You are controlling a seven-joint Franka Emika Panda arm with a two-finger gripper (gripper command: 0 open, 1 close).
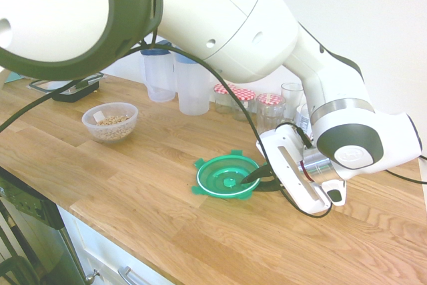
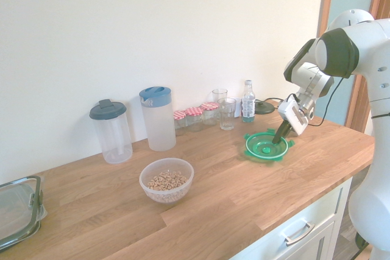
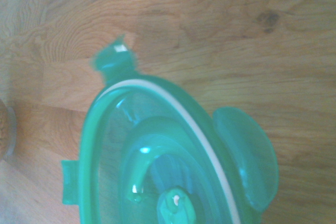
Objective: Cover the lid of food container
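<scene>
The lid [image 1: 227, 177] lies flat on the wooden counter [image 1: 133, 185], well back from its front edge — round, translucent green plastic with concentric ridges, a white ring just inside the rim and snap tabs sticking out around it. In the wrist view the lid [image 3: 157, 156] fills the lower part of the frame, glossy, with 3 tabs pointing out over the wood grain.

The gripper [image 1: 255, 177] is tilted down over the lid's right side, one dark finger reaching into the lid's hollow, the other outside the rim; whether they are parted or pinched on the rim I cannot tell. From the opposite side, the gripper [image 2: 280, 136] angles down onto the lid [image 2: 266, 146] the same way.

Well apart from the lid, further along the counter, stands the bowl [image 1: 110, 121] — small, round, clear plastic, uncovered, with tan grainy food inside.

Behind, by the white wall, stand 2 frosted jugs [image 2: 158, 119] with dark lids, 3 jars [image 2: 194, 118] with red-checked caps, drinking glasses [image 2: 227, 114] and a small bottle [image 2: 248, 101]. At the far end — a rectangular black-rimmed container [image 2: 18, 211].
</scene>
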